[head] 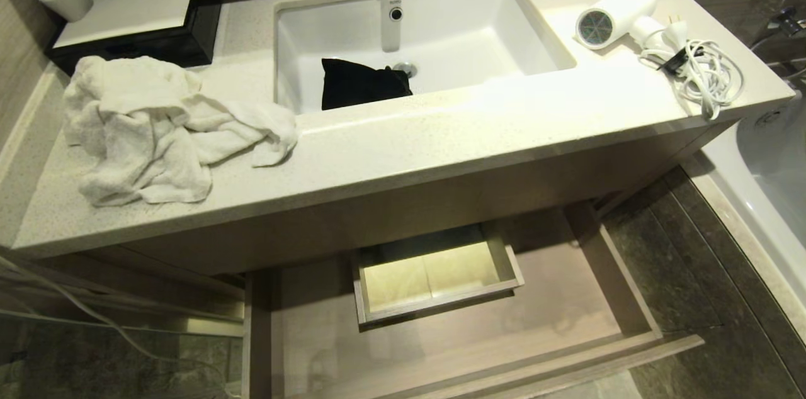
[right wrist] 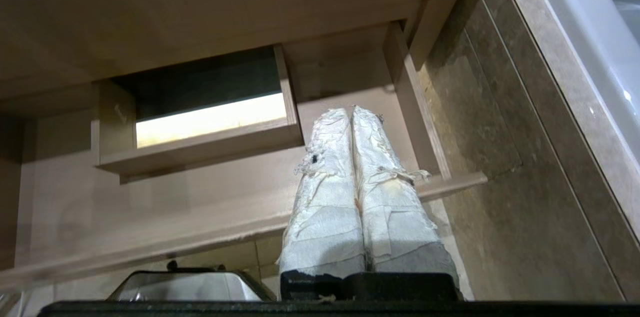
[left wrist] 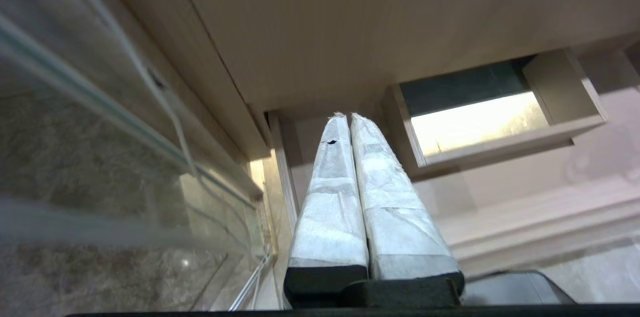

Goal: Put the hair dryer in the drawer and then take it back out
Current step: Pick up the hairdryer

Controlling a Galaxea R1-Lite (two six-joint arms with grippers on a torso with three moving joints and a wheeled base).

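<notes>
**Dryer waits on the counter, drawer stands open below**

A hotel-style bathroom: a pale stone counter (head: 441, 141) with a sunken white sink (head: 441, 34). The hair dryer (head: 614, 14) lies on its side at the upper right of the head view, grey grille toward the sink, its white cord (head: 708, 75) coiled just beside it near the counter's edge. It looks light and rigid, with smooth plastic likely to slip; the short fat barrel or the handle seems the surest hold, and the loose cord may trail or snag. Below, at lower centre, the drawer (head: 441, 348) is pulled out, with nothing in it but its boxed cutout (head: 434, 276). A black pouch (head: 359, 84) sits in the sink; a crumpled white towel (head: 157, 128) lies at left. Neither arm shows in the head view. The left hand (left wrist: 348, 117) and right hand (right wrist: 350, 111) hang low before the drawer, padded fingers pressed together, holding nothing.
</notes>
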